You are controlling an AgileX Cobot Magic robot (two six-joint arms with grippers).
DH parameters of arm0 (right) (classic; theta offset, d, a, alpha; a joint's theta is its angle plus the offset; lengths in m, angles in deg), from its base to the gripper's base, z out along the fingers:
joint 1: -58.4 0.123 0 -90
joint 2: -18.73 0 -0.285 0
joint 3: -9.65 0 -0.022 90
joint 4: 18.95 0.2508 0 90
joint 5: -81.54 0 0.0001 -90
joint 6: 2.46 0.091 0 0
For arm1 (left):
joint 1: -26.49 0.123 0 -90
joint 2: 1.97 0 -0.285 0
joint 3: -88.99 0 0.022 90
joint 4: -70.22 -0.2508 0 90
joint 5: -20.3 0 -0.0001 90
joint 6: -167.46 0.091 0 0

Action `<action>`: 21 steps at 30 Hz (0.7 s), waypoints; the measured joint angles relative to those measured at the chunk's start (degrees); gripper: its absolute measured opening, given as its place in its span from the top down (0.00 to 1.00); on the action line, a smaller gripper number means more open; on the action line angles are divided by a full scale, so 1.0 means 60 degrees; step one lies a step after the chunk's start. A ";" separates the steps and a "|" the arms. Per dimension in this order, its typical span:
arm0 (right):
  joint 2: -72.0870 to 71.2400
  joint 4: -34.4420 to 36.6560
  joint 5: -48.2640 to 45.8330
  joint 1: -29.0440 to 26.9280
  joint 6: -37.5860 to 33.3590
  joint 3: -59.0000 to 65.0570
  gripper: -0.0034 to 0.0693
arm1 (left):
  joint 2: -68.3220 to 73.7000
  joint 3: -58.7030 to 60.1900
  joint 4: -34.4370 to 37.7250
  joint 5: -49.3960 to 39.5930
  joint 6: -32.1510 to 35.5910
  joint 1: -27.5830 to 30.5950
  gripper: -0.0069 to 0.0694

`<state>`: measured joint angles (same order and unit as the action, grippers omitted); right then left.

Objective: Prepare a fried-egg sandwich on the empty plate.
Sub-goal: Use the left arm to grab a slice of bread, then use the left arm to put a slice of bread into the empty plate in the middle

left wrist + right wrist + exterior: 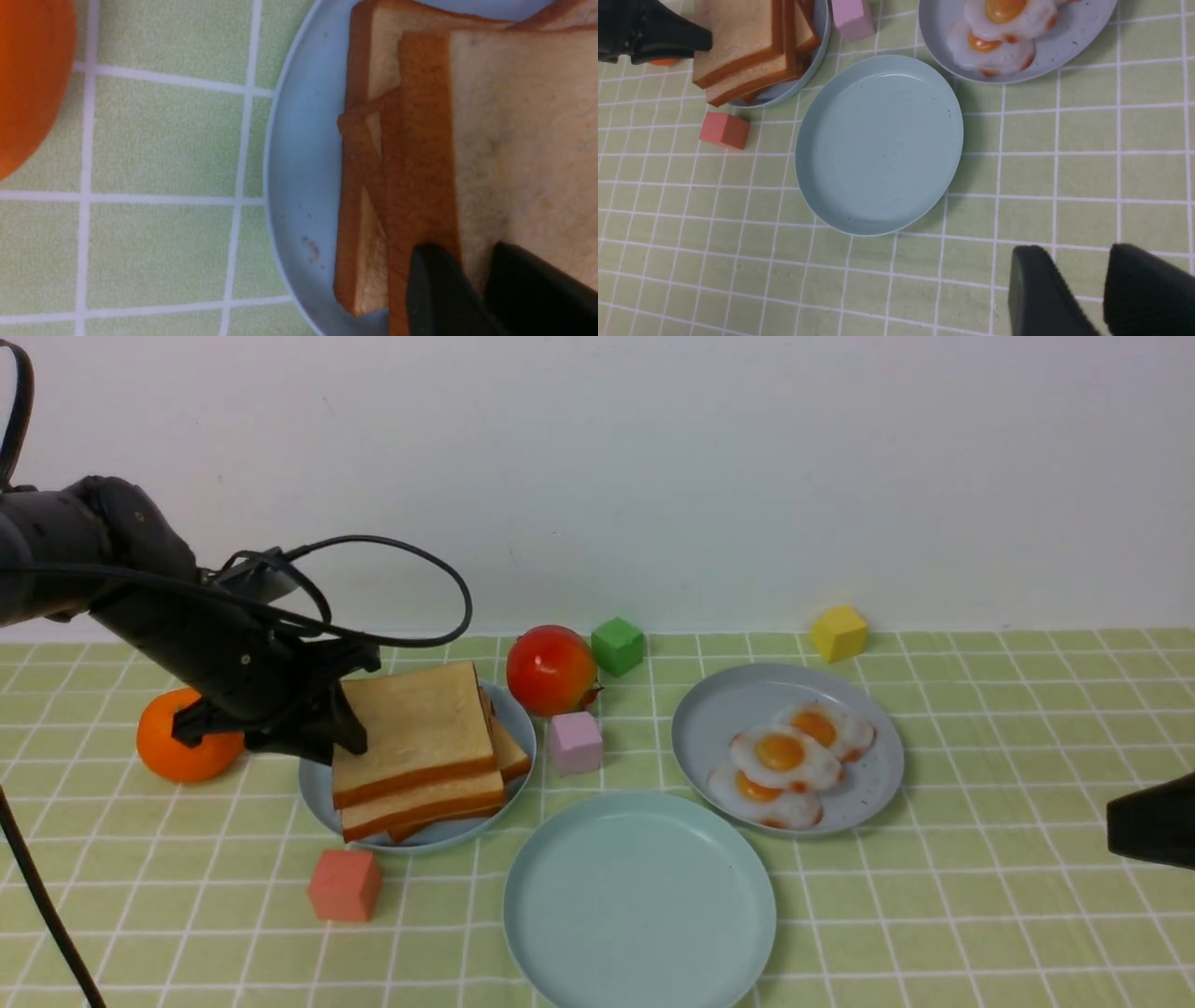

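Front view: left gripper [349, 733] nearly closed, apparently pinching edge of top bread slice [415, 733] above other bread slices [425, 805]. Best to firm grip, lift straight up so lower slices stay put, then carry level to empty plate [639, 901], at near centre. Fried eggs [780, 753] on grey plate [714, 742]. Left arm [140, 565] reaches in from left, slanting down. Right gripper [1073, 268] partly open, holding nothing.

The front view's lower edge cuts off the pale aqua-green plate [640, 901]; the right hand's fingertips [1153, 823] lie partly outside
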<state>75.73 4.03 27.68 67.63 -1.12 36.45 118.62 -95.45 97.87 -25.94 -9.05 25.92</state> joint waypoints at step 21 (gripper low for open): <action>0.0000 0.0008 0.0317 0.0000 0.0000 0.0000 0.62 | -0.2747 0.2460 0.2516 0.0367 0.1697 -0.1897 0.84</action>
<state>75.73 4.08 29.59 67.63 -1.12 36.45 102.14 -80.69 112.97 -23.74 1.13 14.53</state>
